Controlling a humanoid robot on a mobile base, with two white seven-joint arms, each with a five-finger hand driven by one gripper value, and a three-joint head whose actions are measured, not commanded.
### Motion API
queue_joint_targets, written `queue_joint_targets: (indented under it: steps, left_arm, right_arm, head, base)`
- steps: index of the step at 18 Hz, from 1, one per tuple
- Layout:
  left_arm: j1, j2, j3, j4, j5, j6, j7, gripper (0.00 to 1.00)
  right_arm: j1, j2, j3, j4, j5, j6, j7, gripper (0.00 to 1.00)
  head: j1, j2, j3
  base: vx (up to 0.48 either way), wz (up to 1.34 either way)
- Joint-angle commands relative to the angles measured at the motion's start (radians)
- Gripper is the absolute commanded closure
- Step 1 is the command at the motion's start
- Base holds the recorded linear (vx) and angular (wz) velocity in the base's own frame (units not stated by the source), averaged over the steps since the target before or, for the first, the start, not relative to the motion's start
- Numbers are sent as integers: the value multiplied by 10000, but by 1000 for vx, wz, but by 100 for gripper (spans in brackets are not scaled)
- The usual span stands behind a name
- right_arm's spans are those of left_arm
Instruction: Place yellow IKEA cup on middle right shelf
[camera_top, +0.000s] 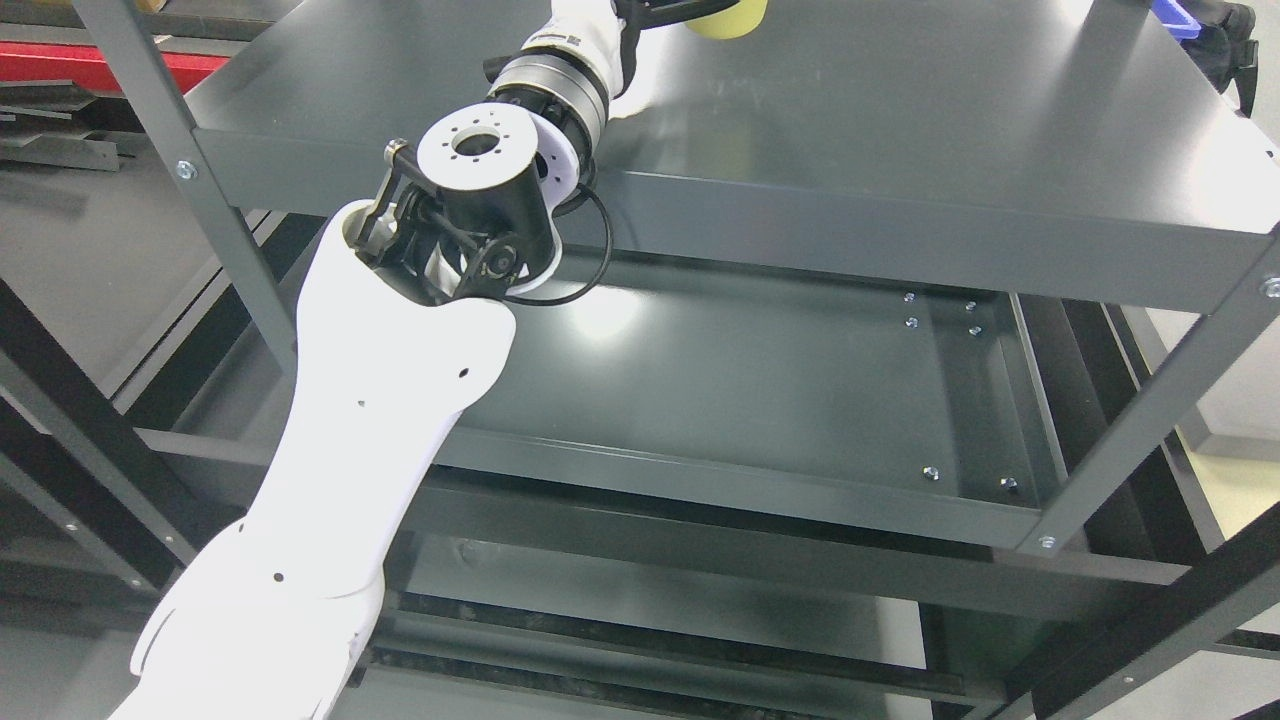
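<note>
Shelving unit (1150, 410): dark grey metal rack, seen from my head camera above and slightly in front; angled uprights bolted at the corners.
Upper shelf (900, 130): broad flat grey panel filling the top of the view, glossy, with a pale reflection beneath the cup.
Lower shelf (760, 400): grey tray-like panel under the upper one, with small bolts along its right side and a bright glare patch near my wrist.
My left arm (370, 440): white shell rising from the lower left corner, black and silver wrist joint with a looped black cable, forearm reaching over the front edge of the upper shelf toward the top of the picture.
My robot hand (650, 12): only a dark sliver shows at the top edge, just beside the cup; I cannot tell how far it is open or whether it has hold of anything.
Yellow cup (728, 18): pale yellow, only its lower part visible at the top edge, over the middle of the upper shelf.
Blue object (1180, 20): small, at the far right corner of the upper shelf, cut off by the frame.
</note>
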Motion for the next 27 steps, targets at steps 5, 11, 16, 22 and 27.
queue_joint_targets:
  steps: [5,11,16,22,27]
  left_arm:
    - [-146,175,487,470,90,76,-887,2]
    - [-131,175,962,-127,75,-1,-902,1]
    - [-146,175,1467,-1262,75,-32,-1988,1]
    - [-116,175,2587,-1678,75,-323,-6692,1]
    - [22,175,2926,-1892,75,-308,-9258,3]
  right_arm:
    - [138,-175,169,0,-245,8,-8,1]
    - [138,-175,169,0,-245,8,-8,1]
    - [138,-175,169,0,-245,8,-8,1]
    - [138,-175,169,0,-245,8,-8,1]
    - [138,-175,169,0,-245,8,-8,1]
  head:
    - [0,0,0]
    - [0,0,0]
    - [0,-1,0]
    - [0,-1,0]
    - [0,-1,0]
  base:
    - [0,0]
    - [0,0]
    - [0,0]
    - [0,0]
    - [0,0]
